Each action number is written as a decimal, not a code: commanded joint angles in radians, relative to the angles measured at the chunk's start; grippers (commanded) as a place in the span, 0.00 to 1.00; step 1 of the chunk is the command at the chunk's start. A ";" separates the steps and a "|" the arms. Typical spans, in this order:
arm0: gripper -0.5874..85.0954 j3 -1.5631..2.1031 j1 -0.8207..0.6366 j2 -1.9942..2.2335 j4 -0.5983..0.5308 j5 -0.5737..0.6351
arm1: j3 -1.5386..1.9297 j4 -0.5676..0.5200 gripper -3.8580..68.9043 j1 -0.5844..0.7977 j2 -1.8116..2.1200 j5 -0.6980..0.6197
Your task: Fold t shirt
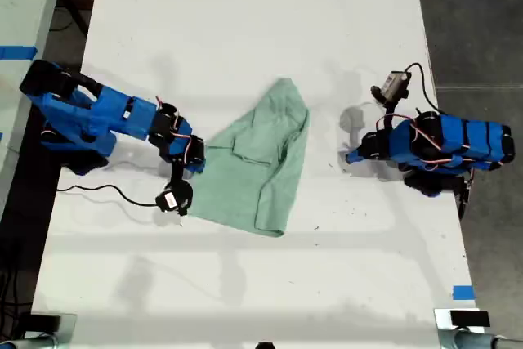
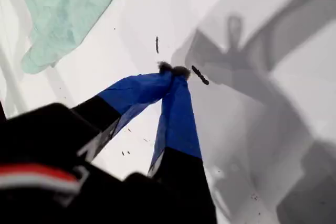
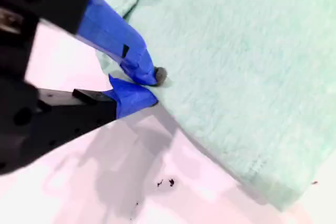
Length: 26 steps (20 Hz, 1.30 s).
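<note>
White table [image 1: 245, 22] fills most of exterior view, dark floor down that view's right edge, blue tape bits at its left edge and lower right. Mint-green t shirt [image 1: 261, 165] lies rumpled and partly folded near table middle, narrow end pointing up the exterior view, wider end toward the bottom, one layer doubled over along the side nearer exterior view's right.

My second gripper [image 3: 149, 87], on the blue arm at exterior view's left [image 1: 194, 157], sits right at shirt edge. Blue-taped fingertips [image 3: 142, 72] nearly together, one tip on top of the cloth, other at the hem on the table; looks like pinching t shirt [image 3: 236, 77] edge, gap very narrow. Small dark specks on table just beside.

My first gripper [image 2: 173, 71], on the arm at exterior view's right [image 1: 353, 153], well apart from shirt, over bare table. Tips meeting, closed on nothing. T shirt [image 2: 63, 9] seen off beyond it in first wrist view, not touching. Arm shadows on table around it.
</note>
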 commanded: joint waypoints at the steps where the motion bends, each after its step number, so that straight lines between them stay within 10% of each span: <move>1: 0.01 -0.201 -0.009 0.055 0.109 0.014 | 0.028 -0.002 0.03 -0.008 0.014 0.005; 9: 0.01 -1.037 -0.006 -0.520 0.270 0.167 | 0.032 -0.003 0.03 -0.002 0.014 0.011; 19: 0.07 -1.062 0.046 -0.621 -0.060 0.261 | 0.034 -0.006 0.03 0.002 0.014 0.009; 22: 0.22 -1.060 0.038 -0.629 -0.049 0.262 | 0.034 -0.006 0.03 0.002 0.014 0.009; 26: 0.08 -1.054 0.008 -0.486 0.054 0.325 | 0.034 -0.006 0.03 0.002 0.014 0.009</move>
